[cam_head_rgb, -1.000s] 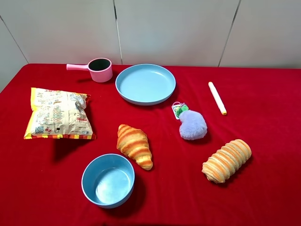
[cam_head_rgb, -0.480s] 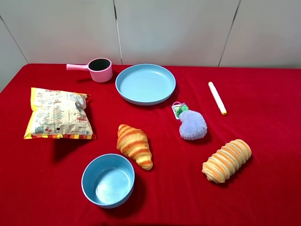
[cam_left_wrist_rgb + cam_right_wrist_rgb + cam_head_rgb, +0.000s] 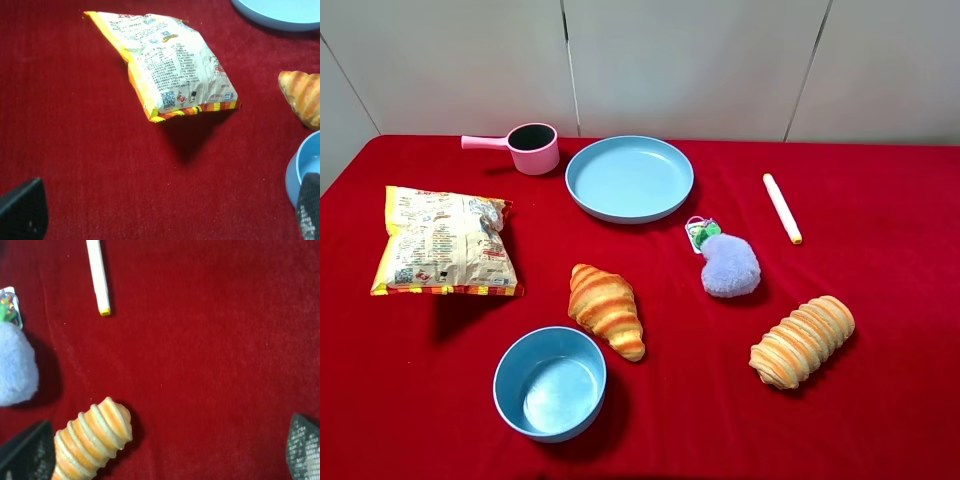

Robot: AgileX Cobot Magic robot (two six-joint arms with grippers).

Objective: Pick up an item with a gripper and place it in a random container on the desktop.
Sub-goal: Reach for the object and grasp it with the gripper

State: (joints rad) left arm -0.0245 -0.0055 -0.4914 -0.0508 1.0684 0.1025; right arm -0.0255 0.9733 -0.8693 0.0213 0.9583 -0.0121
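**Hovering over the red cloth, both claws spread**

My left claw hangs above the bright red cloth of the worktop. Its two black fingertips are set wide apart with nothing between them. My right claw is spread the same way and also holds nothing. Only the wrist cameras show this; the high camera catches neither claw nor arm.

The thin cream-white pen-like stick lies flat on the cloth toward the far right corner. It is well apart from the wide, shallow light-blue plate, which sits by the middle of the far edge.

The right wrist view shows the stick's yellow tip plainly. It also shows the fluffy lilac pompom and the ridged orange-striped bread roll.

The left wrist view shows the printed yellow snack packet lying toward the left edge. One end of the golden croissant and the rim of the deeper blue bowl near the front edge are also in it. The pink handled cup by the far edge appears only from the high camera.

Compared with half a second and a full second ago, the high view is unchanged: every object lies where it lay.
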